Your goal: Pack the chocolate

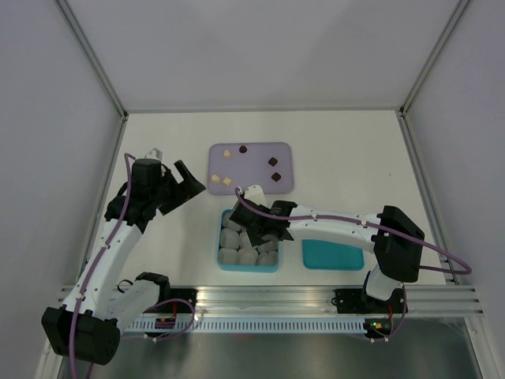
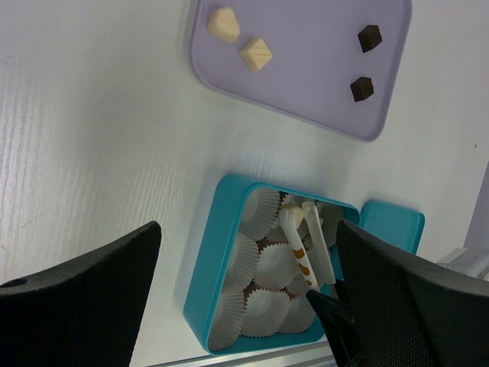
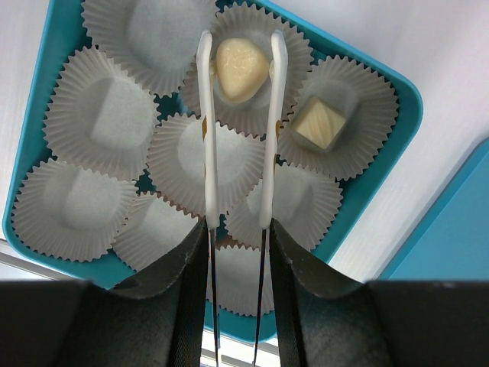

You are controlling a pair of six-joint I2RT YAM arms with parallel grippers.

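Observation:
Cream and dark chocolate pieces lie on the lavender tray [image 1: 256, 150]; two cream [image 2: 223, 23] and two dark [image 2: 370, 37] show in the left wrist view. My right gripper [image 3: 237, 233] is shut on white tongs [image 3: 206, 138] over the teal box [image 3: 412, 115] of paper cups. The tong tips flank a cream chocolate [image 3: 241, 69] sitting in a cup; I cannot tell whether they pinch it. A square cream chocolate [image 3: 321, 125] sits in the neighbouring cup. My left gripper [image 1: 189, 183] is open and empty, above the table left of the tray and box.
The teal box [image 1: 222, 237] stands near the front edge, just in front of the tray. Its teal lid [image 1: 331, 255] lies flat to the right of it. The right arm reaches across over the lid. White walls enclose the table.

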